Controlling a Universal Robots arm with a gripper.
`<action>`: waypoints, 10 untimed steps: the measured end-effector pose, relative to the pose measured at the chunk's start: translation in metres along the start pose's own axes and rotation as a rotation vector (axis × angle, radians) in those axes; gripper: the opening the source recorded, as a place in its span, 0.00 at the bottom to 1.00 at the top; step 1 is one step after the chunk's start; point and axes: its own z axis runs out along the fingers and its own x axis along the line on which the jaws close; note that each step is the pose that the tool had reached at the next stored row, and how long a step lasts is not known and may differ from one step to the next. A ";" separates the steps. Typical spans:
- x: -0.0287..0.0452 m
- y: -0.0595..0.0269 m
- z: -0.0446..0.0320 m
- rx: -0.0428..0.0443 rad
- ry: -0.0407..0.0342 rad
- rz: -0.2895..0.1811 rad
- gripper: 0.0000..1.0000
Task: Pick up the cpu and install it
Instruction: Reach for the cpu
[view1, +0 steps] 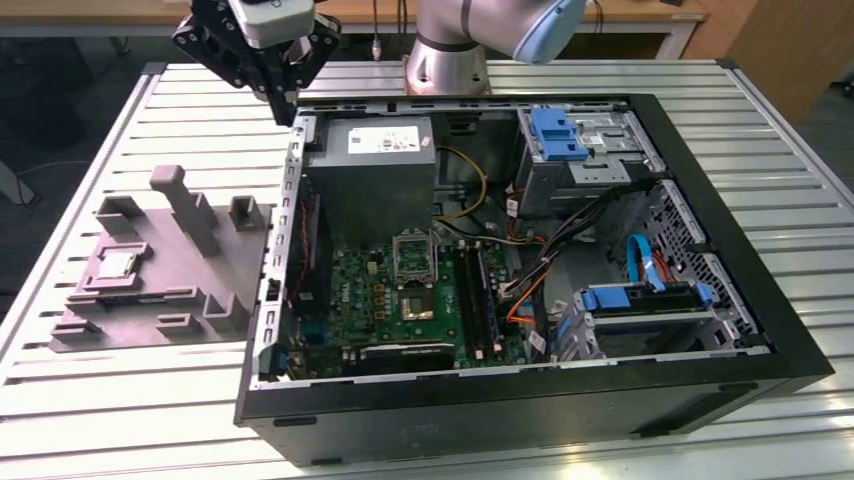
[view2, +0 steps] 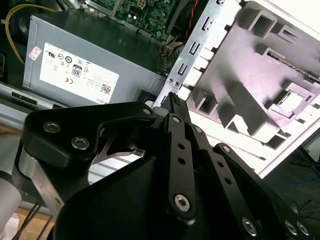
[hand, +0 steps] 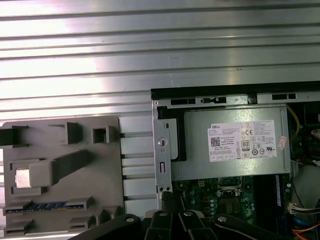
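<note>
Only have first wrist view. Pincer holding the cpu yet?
Observer: No. In the second wrist view the pincer is shut with nothing in it.
Operator: Where's it hanging?
Observer: Exterior view: over the case wall beside the power supply, apparently not touching.
Operator: Socket?
Observer: Exterior view: the socket lies on the motherboard, just past the power supply, well inside the case.
</note>
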 end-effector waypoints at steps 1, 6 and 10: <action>0.0004 0.0000 0.0000 0.0000 0.0000 0.000 0.11; 0.0029 -0.0002 0.0000 0.0000 0.0000 0.000 0.11; 0.0048 -0.0003 -0.0001 0.0000 0.0000 0.000 0.11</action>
